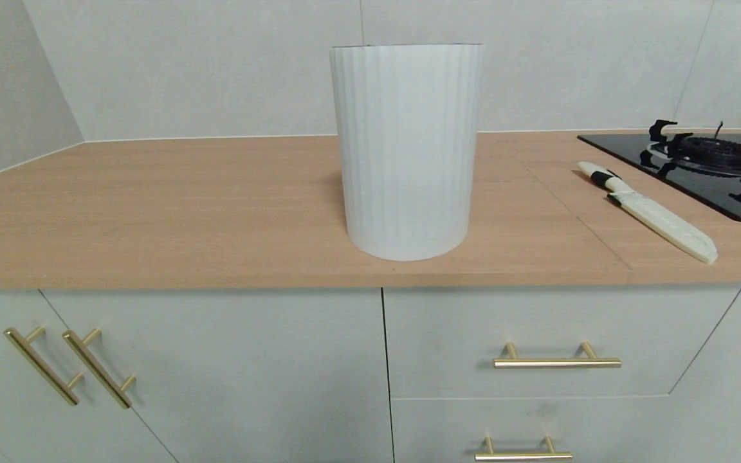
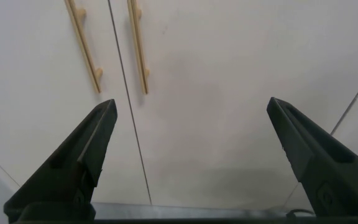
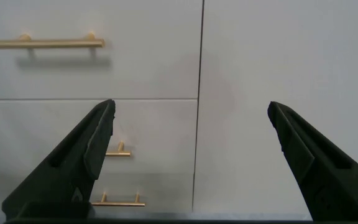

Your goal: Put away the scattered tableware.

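Mid-frame on the counter (image 1: 152,206), a white ribbed canister (image 1: 407,151); at right, flat beside the hob (image 1: 698,170), a pale knife (image 1: 650,215); left gripper (image 2: 190,106) and right gripper (image 3: 190,106) splayed wide, empty, facing cabinet fronts (image 2: 229,124).

Two matching dark tools, each a pair of tapering wedge fingers.

The left tool (image 2: 191,104) is matte black shading to charcoal. Its fingers (image 2: 73,168) are long, flat-sided wedges, broad at the root and narrowing to a blunt, squared tip. Each carries a slightly lighter grey bevelled face, with a crisp edge line running along its length, and one has a shallow stepped recess near the root. A thin dark bar (image 2: 185,218) joins the two roots. The right tool (image 3: 191,106) is of the same build and colour, its fingers (image 3: 319,165) the same plain wedges with smooth faces and a faint sheen along their edges.
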You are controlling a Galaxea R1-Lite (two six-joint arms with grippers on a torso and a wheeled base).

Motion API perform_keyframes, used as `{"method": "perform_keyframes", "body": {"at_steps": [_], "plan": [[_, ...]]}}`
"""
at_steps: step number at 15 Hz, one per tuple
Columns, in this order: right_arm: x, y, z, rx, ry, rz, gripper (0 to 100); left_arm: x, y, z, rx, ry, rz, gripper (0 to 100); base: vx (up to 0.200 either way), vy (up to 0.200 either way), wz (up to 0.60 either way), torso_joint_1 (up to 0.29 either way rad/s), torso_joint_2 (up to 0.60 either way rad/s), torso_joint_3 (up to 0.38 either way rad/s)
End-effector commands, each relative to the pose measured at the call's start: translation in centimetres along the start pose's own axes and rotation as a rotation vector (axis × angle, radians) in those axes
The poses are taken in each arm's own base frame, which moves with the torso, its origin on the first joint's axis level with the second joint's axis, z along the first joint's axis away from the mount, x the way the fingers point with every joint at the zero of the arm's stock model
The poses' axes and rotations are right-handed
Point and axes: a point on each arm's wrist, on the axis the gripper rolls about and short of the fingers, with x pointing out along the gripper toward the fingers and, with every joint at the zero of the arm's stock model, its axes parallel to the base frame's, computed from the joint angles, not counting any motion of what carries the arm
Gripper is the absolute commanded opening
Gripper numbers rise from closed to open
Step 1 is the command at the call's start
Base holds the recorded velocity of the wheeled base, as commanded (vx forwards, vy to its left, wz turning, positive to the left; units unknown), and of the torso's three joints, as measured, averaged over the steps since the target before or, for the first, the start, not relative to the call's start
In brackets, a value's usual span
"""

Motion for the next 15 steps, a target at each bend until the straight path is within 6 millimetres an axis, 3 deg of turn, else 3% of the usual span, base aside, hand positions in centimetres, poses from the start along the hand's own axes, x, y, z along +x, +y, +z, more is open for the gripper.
{"method": "perform_keyframes", "body": {"at_steps": [1, 15], "plan": [[0.01, 0.00, 0.00, 0.000, 0.001, 0.001, 100, 0.01, 0.00, 0.03, 0.000, -0.001, 0.001, 100, 0.000, 0.000, 0.00, 0.198, -0.56, -0.295], [0.01, 0.00, 0.00, 0.000, 0.001, 0.001, 100, 0.01, 0.00, 0.03, 0.000, -0.001, 0.001, 100, 0.000, 0.000, 0.00, 0.192, -0.49, -0.285]]}}
